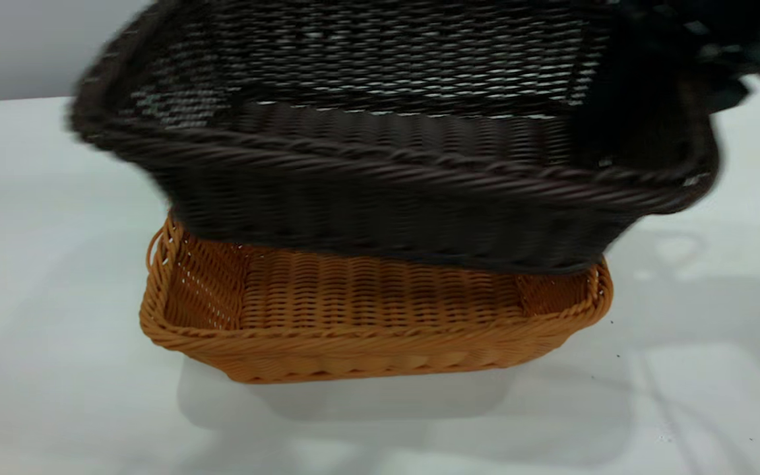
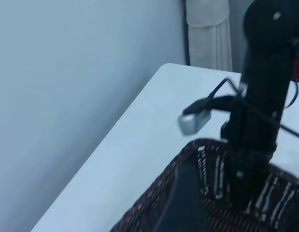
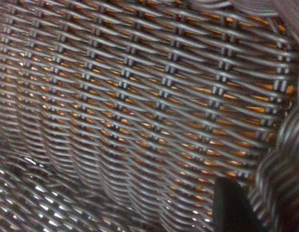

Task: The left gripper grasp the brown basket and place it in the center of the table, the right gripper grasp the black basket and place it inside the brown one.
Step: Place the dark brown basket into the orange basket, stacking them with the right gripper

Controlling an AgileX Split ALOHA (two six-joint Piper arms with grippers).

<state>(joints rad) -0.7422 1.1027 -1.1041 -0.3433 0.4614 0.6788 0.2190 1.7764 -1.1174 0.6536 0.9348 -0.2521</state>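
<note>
The black basket (image 1: 380,178) hangs tilted above the table (image 1: 57,264), over the back half of the brown basket (image 1: 367,310), which rests on the tabletop with its inside bare. My right gripper (image 1: 677,112) is shut on the black basket's right end wall. One of its fingers (image 3: 229,208) lies inside against the weave (image 3: 139,96), and orange shows through the gaps. My left gripper (image 2: 226,217) hovers open high above the table; one finger (image 2: 183,203) shows. Whether the two baskets touch is hidden.
The right arm (image 2: 258,121) with its grey camera block (image 2: 192,121) stands over the black basket. A pale wall (image 2: 67,96) runs along the table's edge (image 2: 154,135), with a white curtain (image 2: 209,34) at the far corner.
</note>
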